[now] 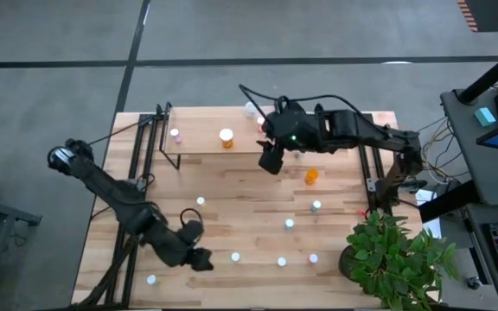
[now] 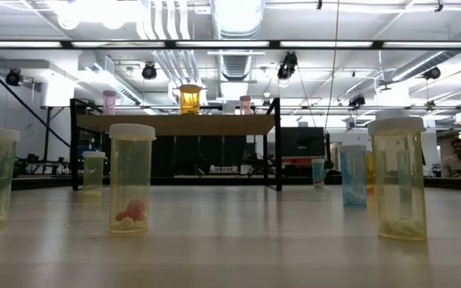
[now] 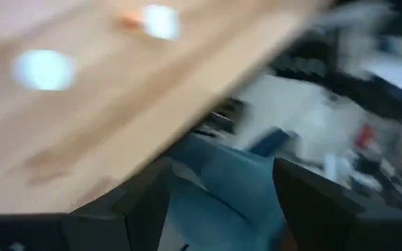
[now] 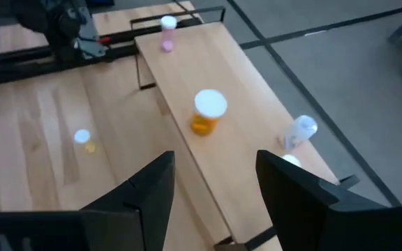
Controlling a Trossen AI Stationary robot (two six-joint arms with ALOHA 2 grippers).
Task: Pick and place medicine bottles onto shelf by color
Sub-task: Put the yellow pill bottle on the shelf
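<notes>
The shelf (image 1: 214, 138) stands at the table's far side. A pink bottle (image 4: 167, 28), an orange bottle (image 4: 206, 111) and a clear bottle (image 4: 299, 131) rest on the shelf's board. Several more bottles, such as an orange one (image 1: 311, 175) and a white-capped one (image 1: 235, 257), stand on their bases on the table. My right gripper (image 4: 215, 202) hovers open above the shelf's right end (image 1: 271, 160), nothing between its fingers. My left gripper (image 1: 199, 257) is low near the table's near edge, open and empty (image 3: 222, 209).
A green potted plant (image 1: 396, 255) stands at the near right corner. The shelf's black legs (image 2: 277, 144) and black frame rails (image 1: 145, 142) at the far left stand above the table top. In the low view, bottles (image 2: 131, 178) (image 2: 398, 178) stand close to the near edge.
</notes>
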